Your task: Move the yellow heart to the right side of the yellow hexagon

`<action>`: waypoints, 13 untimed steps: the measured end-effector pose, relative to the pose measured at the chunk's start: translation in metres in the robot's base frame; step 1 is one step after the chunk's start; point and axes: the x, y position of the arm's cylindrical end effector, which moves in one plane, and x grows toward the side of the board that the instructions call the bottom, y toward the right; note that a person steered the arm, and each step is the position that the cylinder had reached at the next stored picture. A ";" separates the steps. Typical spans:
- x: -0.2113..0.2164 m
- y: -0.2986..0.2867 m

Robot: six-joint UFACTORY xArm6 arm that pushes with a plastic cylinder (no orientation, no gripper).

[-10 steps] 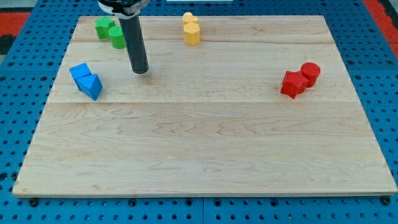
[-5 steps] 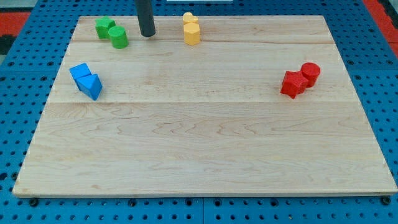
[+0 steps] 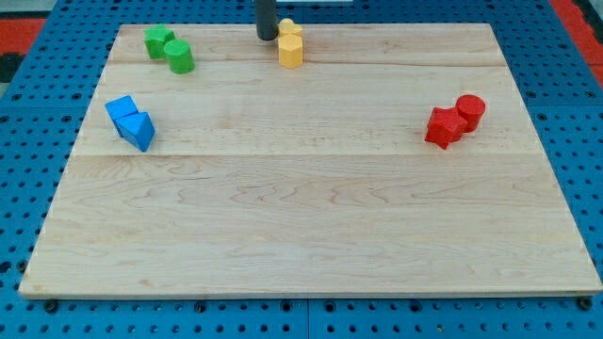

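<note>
Camera view: my tip (image 3: 268,37), holding nothing, stands just left of the yellow heart (image 3: 287,28), which touches the yellow hexagon (image 3: 291,51).

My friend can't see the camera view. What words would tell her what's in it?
My tip sits just left of two touching yellow blocks at the top edge of a wooden board. Two green blocks lie top left, two blue blocks on the left, and two red blocks on the right.
</note>
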 end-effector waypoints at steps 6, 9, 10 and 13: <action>-0.019 0.041; -0.019 0.068; -0.019 0.084; -0.012 0.100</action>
